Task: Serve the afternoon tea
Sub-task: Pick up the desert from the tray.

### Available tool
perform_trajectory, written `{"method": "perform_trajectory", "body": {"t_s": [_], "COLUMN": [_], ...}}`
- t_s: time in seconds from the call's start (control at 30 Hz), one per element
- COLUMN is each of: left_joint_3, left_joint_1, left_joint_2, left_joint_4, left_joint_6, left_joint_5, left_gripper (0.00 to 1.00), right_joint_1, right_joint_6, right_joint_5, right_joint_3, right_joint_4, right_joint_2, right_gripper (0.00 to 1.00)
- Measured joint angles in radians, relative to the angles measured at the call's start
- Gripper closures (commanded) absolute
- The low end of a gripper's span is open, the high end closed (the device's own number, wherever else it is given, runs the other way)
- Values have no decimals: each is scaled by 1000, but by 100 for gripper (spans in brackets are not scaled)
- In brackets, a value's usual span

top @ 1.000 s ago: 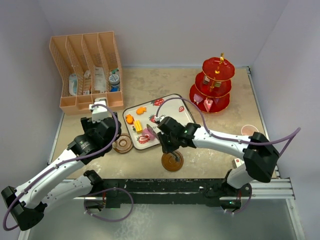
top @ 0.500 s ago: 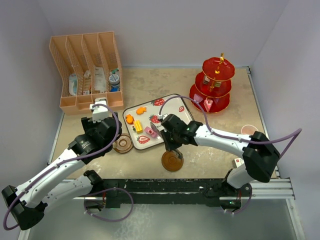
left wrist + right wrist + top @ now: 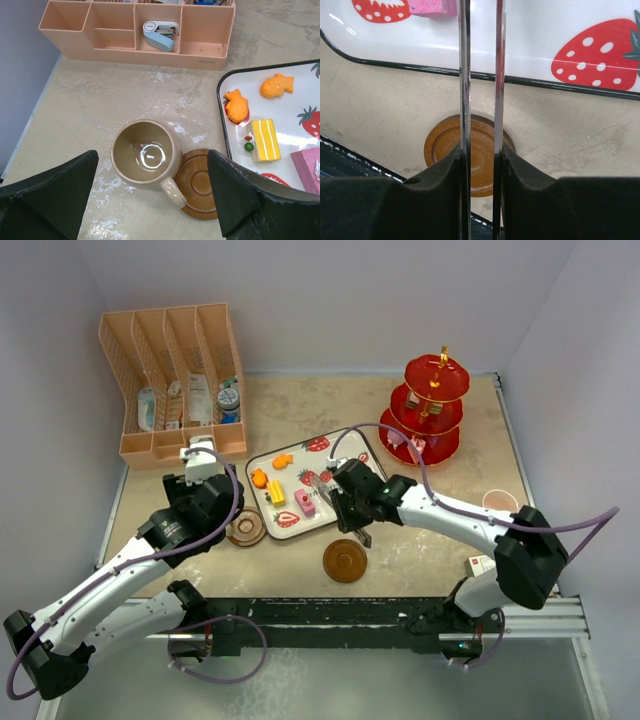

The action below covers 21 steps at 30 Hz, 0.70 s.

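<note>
- The left claw is wide open and holds nothing. It hangs over the tan mug.
- The tan mug stands upright on the table. It is empty. Its handle sticks out over the edge of a saucer just beside it.
- The right claw is closed on the tongs. The two metal blades stick out between its fingers, with a thin gap between them.
- The tongs reach over the near edge of the tray. Their tips are near the pink cake. I cannot tell if they touch it.
- The other saucer lies on the table under the right claw, just off the tray. Nothing is on it.
- The tray also holds a yellow cake and an orange fish. The yellow cake lies just beside the pink cake.
- The red stand is in the far right corner, well apart from the tray. A few sweets sit on its bottom plate.
- The pink mug is at the right edge of the table, near the right arm.
- The rack is in the far left corner.
</note>
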Motion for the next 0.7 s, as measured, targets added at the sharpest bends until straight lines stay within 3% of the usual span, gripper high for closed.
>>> {"method": "perform_trajectory", "body": {"t_s": [0.37,0.7], "left_joint_3": [0,0], "left_joint_1": [0,0], "left_joint_2": [0,0], "left_joint_4": [0,0], "left_joint_6": [0,0], "left_joint_5": [1,1], "left_gripper": [13,13], "right_joint_1": [14,131], "right_joint_6": [-19,0], "right_joint_5": [6,27], "right_joint_3": [2,2], "right_joint_4": [-44,-93], "right_joint_2": [-108,-101], "right_gripper": [60,60]}}
